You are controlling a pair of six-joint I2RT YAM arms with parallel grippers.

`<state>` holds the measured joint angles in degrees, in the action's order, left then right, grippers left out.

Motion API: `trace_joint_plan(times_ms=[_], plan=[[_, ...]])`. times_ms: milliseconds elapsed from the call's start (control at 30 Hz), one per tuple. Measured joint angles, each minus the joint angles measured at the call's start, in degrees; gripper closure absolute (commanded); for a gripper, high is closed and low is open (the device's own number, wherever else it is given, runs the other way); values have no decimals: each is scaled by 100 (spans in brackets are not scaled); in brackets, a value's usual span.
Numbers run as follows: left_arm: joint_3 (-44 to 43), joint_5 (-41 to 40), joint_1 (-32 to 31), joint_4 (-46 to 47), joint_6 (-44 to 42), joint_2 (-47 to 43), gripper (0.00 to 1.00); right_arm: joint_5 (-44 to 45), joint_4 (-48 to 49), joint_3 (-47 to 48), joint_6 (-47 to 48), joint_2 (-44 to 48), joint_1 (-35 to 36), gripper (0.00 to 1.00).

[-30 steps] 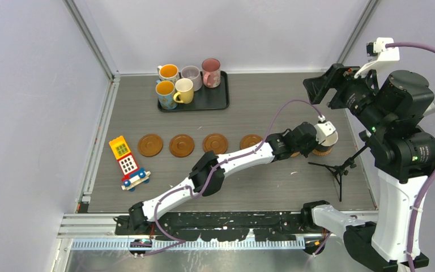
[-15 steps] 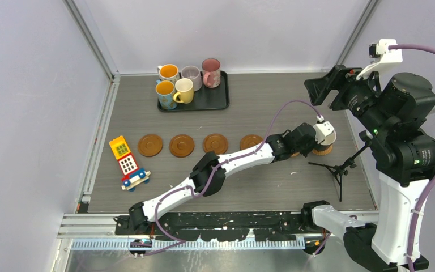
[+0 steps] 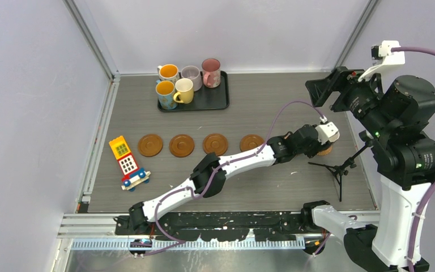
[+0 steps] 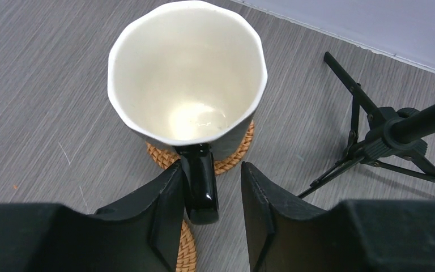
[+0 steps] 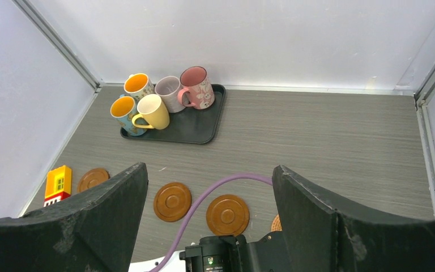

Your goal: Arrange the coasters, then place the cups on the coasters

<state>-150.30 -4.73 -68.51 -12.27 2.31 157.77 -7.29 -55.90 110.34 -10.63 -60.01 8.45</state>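
Atop a coaster (image 4: 235, 157), black mug (image 4: 187, 73) upright; handle toward left hand (image 4: 210, 173).

Right gripper (image 5: 208, 173), jaws wide apart with nothing between them, above the grey tabletop (image 5: 317, 136). Far left: black tray (image 5: 204, 122) carrying a pink mug (image 5: 195, 85), lilac mug (image 5: 169, 92), yellow mug (image 5: 152, 110) and two orange-lined mugs (image 5: 137, 85). Nearer: a row of brown coasters (image 5: 173, 201), a purple cable (image 5: 221, 182) arcing in front of them, and a yellow-red toy block (image 5: 59, 181) at left.
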Motion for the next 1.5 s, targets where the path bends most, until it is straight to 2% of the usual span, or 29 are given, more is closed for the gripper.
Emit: trace_joint_plan(times_ms=[300,500,767,867,1033,1133,1233,1333,1367,1500], plan=[[931,37,-111,184,-4,-531,55,0,0,-4,17,68,0,15],[999,44,-227,234,-2,-610,56,0,0,-4,17,79,0,15],[1152,44,-210,212,28,-743,37,-2,-2,-37,20,79,0,15],[1661,74,-153,199,48,-1154,31,-4,0,-122,31,79,0,15],[3095,306,103,175,162,-2522,27,-33,-2,-243,63,9,0,15],[3928,588,481,133,205,-3528,27,-90,0,-278,103,-109,0,15],[4468,844,1165,-74,223,-4437,28,-168,2,-352,127,-249,0,16],[4754,938,1978,-378,219,-5082,31,-243,28,-448,125,-365,0,16],[4843,931,2514,-492,210,-5243,31,-269,63,-520,120,-420,0,16],[5359,789,3805,-763,138,-5600,33,-339,125,-813,90,-597,0,16]])
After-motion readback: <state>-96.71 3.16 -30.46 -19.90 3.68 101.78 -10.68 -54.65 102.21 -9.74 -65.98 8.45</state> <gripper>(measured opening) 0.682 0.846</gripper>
